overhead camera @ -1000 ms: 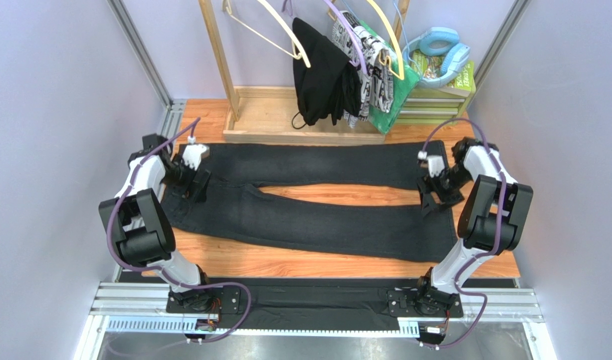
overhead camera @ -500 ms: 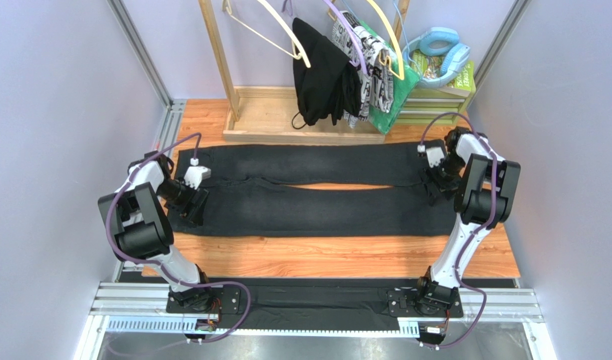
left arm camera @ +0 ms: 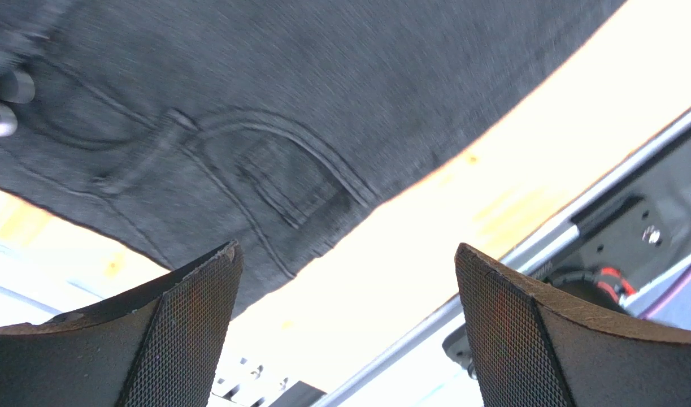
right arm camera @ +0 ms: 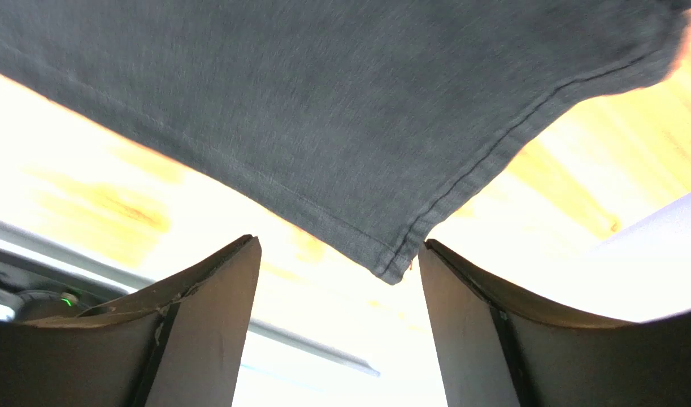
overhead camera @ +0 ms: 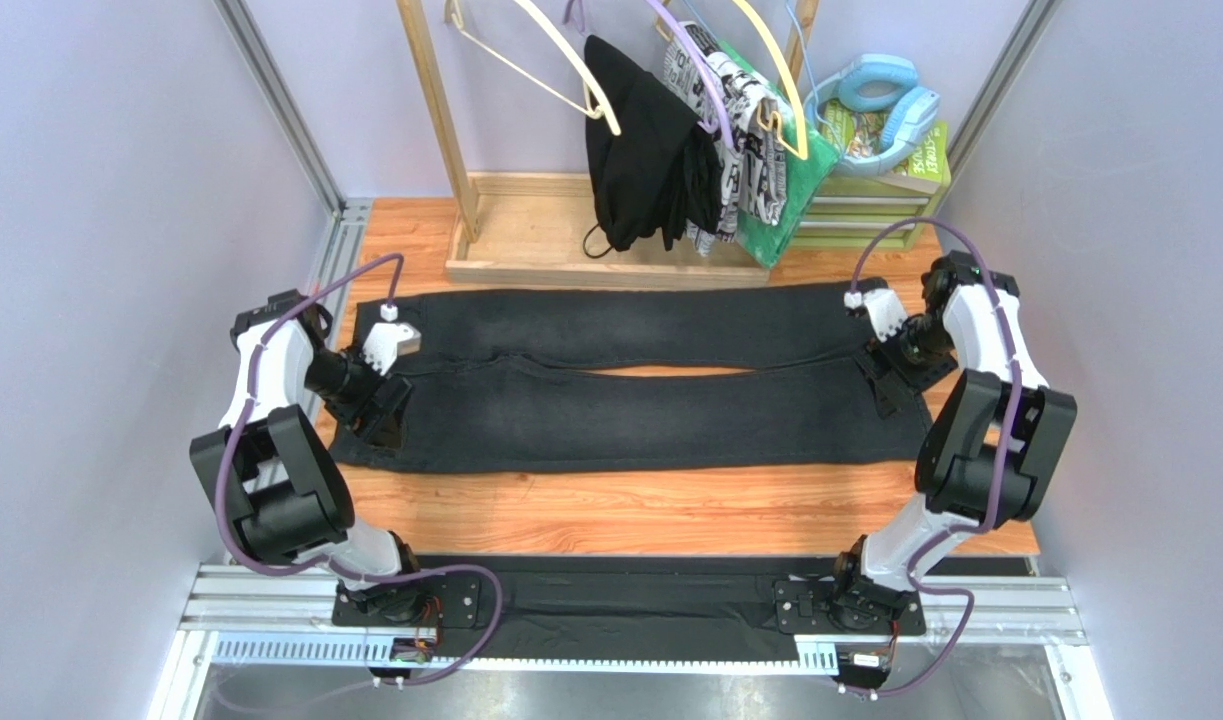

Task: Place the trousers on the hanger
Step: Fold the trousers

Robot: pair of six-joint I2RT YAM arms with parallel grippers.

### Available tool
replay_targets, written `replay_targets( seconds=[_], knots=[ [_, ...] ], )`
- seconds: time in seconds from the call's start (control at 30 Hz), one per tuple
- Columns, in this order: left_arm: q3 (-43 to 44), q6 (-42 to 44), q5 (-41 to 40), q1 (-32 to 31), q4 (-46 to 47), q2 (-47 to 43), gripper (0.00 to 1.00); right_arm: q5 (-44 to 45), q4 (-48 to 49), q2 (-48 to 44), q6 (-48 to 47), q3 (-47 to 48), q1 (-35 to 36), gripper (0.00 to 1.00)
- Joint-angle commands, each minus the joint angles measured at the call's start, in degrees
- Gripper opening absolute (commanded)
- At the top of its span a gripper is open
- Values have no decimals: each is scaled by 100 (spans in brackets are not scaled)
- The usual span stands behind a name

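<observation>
Trousers [overhead camera: 632,375] flat on the counter [overhead camera: 647,518], waist to the left, hems to the right, legs side by side with a narrow gap between them. Left hand [left arm camera: 347,248] released, over the near waist corner, grasping nothing. Right hand [right arm camera: 340,242] released, over the near hem corner, nothing between the fingers. Hanger [overhead camera: 572,63] hangs on the far wooden rack [overhead camera: 437,135], well apart from the trousers.
</observation>
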Motion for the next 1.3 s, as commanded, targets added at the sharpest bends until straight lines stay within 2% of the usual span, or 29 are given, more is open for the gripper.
replay_targets(
  seconds=[0.0,0.13,0.33,0.47,0.57,0.6,0.67,0.7,0.77,0.8,0.83,0.93,1.03,1.1,1.23,1.27],
  knots=[
    [-314,699,-164,33,-220,-228,100,560,471,-174,-943,-590,-8,74],
    [-630,926,-497,33,-36,-140,100,746,877,-60,-1137,-907,-17,74],
    [-1140,1472,-753,24,903,-342,100,1079,1747,177,-1217,-1530,-9,72],
    [-1202,1586,-928,24,1405,-53,96,1220,2090,309,-1208,-1725,-9,63],
    [-1281,1762,-1051,24,1775,88,86,1247,2301,380,-1112,-1725,-17,39],
    [-1333,1840,-1043,24,1819,97,76,1255,2284,389,-1076,-1673,-17,21],
    [-1308,1903,-982,15,1855,54,58,1203,2179,398,-919,-1428,-9,0],
    [-1133,1859,-929,15,1811,53,39,1151,2004,371,-900,-1330,-9,0],
    [-799,1649,-675,24,1417,53,21,1002,1828,205,-804,-980,-17,0],
    [-371,1570,-587,33,1250,45,3,957,1774,56,-760,-830,-17,0],
    [-167,1464,-386,59,996,45,0,948,1678,-15,-725,-689,-17,0],
    [546,1419,10,199,389,-87,0,544,1063,-235,-681,-91,-35,0],
    [785,1735,178,463,-166,-359,0,316,711,-682,-978,-98,-236,0],
    [452,2253,109,769,-290,-701,0,315,789,-1138,-1433,-692,-490,0],
    [-646,3044,-400,1263,148,-1098,0,692,1395,-1632,-2051,-2092,-624,0],
    [-996,3098,-497,1307,280,-1080,0,710,1553,-1702,-2104,-2311,-589,10]
  ],
)
